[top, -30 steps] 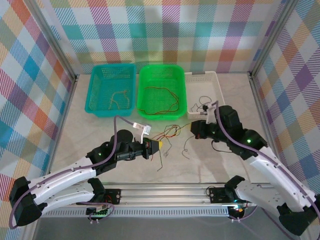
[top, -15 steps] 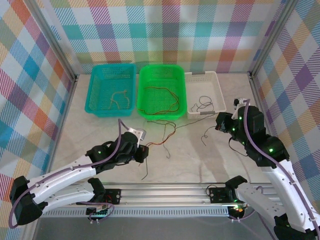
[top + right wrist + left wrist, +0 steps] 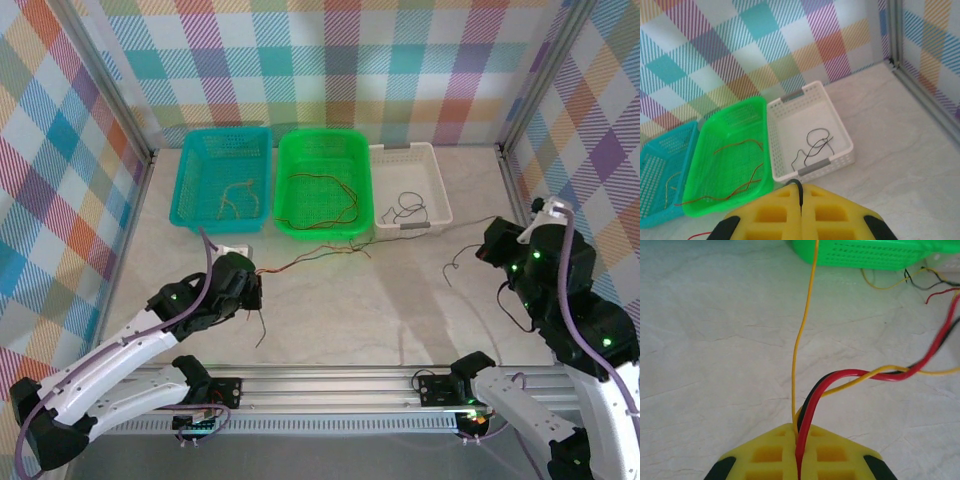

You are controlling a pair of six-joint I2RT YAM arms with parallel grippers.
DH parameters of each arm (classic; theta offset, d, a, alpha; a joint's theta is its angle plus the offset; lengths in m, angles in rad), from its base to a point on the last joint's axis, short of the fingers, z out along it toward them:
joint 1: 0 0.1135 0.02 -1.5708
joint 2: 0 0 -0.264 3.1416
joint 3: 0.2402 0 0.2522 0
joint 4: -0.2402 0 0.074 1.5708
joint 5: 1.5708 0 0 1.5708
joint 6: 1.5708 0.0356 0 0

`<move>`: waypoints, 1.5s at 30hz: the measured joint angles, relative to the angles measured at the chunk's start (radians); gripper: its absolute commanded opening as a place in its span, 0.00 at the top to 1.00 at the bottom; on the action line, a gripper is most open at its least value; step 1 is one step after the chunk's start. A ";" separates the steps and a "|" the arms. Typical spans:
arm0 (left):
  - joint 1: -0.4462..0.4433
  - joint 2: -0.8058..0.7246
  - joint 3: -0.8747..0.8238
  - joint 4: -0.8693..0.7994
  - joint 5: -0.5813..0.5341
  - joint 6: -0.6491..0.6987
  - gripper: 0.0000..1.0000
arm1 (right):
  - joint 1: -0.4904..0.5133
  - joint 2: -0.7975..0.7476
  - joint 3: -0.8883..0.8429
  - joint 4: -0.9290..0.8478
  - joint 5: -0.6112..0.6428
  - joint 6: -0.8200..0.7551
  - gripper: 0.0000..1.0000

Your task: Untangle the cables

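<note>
The cables [image 3: 300, 262] were thin wires. Red, yellow and black strands [image 3: 855, 373], twisted together, ran across the desk [image 3: 350, 320] from the clamped left tool [image 3: 799, 462]. A dark wire [image 3: 465, 250] trailed from the clamped right tool [image 3: 801, 212]. Others lay loose in the teal basket [image 3: 188, 180], the green basket [image 3: 284, 180] and the white basket [image 3: 441, 185].

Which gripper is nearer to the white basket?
Right. The right gripper is just off the white basket's near right corner; the left gripper is far to its left.
</note>
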 measured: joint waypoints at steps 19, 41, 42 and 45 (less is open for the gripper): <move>0.164 -0.027 0.152 -0.176 -0.020 0.013 1.00 | 0.000 0.065 0.418 -0.138 0.209 -0.153 1.00; 0.424 -0.023 0.111 -0.143 0.261 0.113 1.00 | 0.022 0.263 0.540 -0.222 0.010 -0.213 1.00; 0.423 -0.023 0.106 -0.138 0.269 0.114 1.00 | 0.022 0.288 0.550 -0.222 -0.008 -0.216 1.00; 0.420 -0.023 0.096 -0.135 0.288 0.118 1.00 | 0.022 0.349 0.586 -0.216 -0.044 -0.233 1.00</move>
